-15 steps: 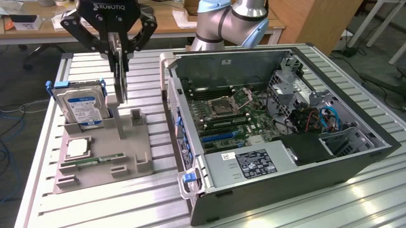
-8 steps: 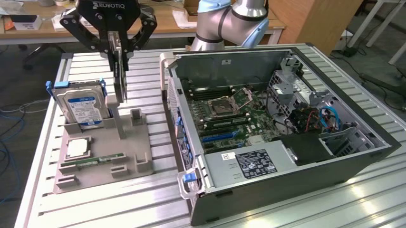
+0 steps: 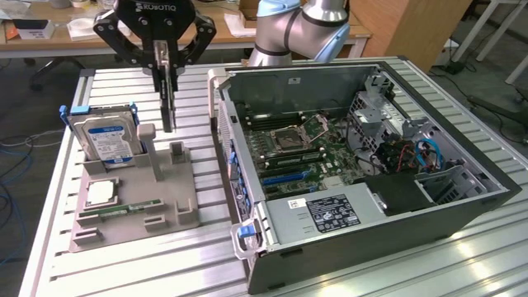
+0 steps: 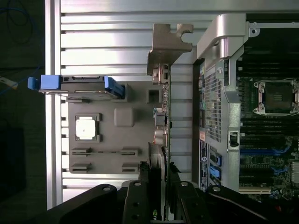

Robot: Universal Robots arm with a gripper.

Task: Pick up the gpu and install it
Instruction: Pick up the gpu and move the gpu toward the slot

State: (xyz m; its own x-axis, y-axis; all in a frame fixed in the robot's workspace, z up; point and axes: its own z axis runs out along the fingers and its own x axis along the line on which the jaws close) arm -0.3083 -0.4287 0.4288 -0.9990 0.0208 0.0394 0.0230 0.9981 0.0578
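Note:
The gpu (image 3: 167, 99) is a thin dark card seen edge-on. It hangs upright, its lower end well above the grey holder tray (image 3: 136, 204). My gripper (image 3: 164, 62) is shut on its upper edge. In the wrist view the gpu (image 4: 162, 121) runs as a narrow strip from my gripper (image 4: 159, 179) to its metal bracket (image 4: 169, 43) at the far end. It hangs over the tray's edge, between the tray and the open computer case (image 3: 363, 204). The motherboard (image 3: 301, 154) with blue slots (image 3: 285, 178) lies exposed inside the case.
A blue-labelled hard drive (image 3: 103, 139) stands in the tray's rear slot. A CPU (image 3: 101, 193) and a RAM stick (image 3: 120, 210) lie in the tray. The case wall (image 3: 227, 142) stands close to the exterior view's right of the card. A slatted aluminium table (image 3: 148, 266) carries everything.

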